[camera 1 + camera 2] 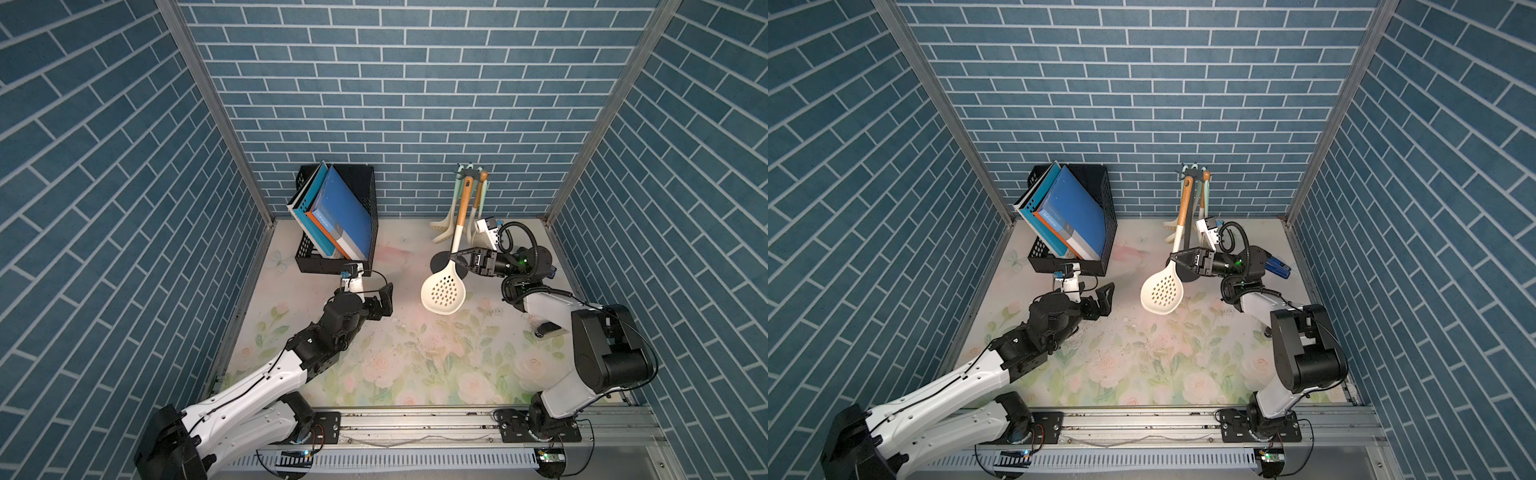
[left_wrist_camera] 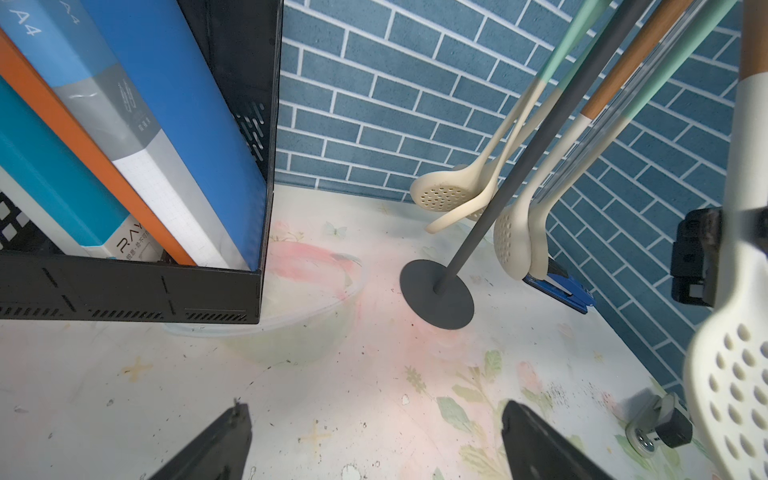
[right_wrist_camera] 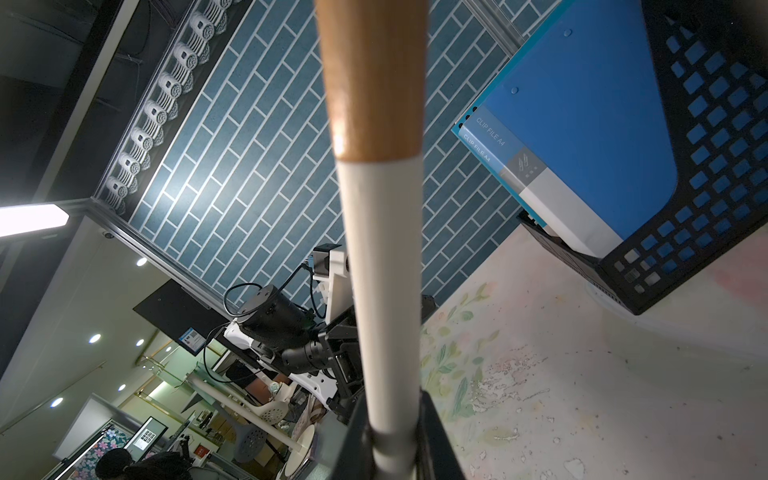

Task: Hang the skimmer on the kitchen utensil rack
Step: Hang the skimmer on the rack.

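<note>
Two arms reach in from the near rail in both top views. On the robot's left, the left gripper [image 1: 384,301] hangs over the floral table [image 1: 415,357] with its jaws spread wide and nothing between them. Across from it, the right gripper [image 1: 454,259] is clamped on the white neck of the skimmer [image 1: 444,291] — one perforated cream head held clear of the table, with the wooden handle slanting up to the crown of the kitchen utensil rack [image 1: 437,262]. Whether the handle's end sits on a hook cannot be told. One black file box [image 1: 324,266] stands by the back wall.

Left wrist view: two black fingers [image 2: 224,444] stand well apart. Four cream-headed utensils [image 2: 513,245] hang around the rack's pole — three with mint handles, one with wood. Folder spines in the box read "A4" and "RAY".

Right wrist view: the skimmer's handle fills the middle, wood above white, pinched at its lower end between the jaws. One folder spine reads "CLIP FILE A4" twice.
</note>
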Tool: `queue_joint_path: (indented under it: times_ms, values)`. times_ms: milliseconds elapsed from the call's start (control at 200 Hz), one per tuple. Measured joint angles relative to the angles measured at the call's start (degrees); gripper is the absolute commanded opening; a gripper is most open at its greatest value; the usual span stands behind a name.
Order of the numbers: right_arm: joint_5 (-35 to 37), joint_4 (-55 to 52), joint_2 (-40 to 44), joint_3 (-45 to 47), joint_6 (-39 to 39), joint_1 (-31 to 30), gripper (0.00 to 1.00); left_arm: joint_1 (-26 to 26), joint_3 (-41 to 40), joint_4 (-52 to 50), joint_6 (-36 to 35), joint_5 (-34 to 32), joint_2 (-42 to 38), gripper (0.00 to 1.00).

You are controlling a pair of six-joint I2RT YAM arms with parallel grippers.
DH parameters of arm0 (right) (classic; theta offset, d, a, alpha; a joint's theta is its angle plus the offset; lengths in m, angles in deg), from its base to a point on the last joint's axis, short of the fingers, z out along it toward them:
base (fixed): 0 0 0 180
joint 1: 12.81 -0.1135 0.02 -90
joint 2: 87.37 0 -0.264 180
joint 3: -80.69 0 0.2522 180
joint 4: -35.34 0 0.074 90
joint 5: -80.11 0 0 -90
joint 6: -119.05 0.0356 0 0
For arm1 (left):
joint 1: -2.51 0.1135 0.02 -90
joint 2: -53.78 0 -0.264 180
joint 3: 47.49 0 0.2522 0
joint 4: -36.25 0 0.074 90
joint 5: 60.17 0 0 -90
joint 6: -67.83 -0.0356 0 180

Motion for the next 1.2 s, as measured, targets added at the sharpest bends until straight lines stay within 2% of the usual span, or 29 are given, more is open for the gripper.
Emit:
queue_joint_path:
  times_ms: [540,1200]
  values:
    - [-0.9,0.1,-0.4,0.0,0.0,1.1,0.00,0.0,0.0,0.2,0.0,0.5,0.7,1.00]
    - [-2.1,5.2,-10.2,-4.8,-5.6,1.1,0.00,0.1,-1.2,0.5,0.9,1.4,-0.4,1.00]
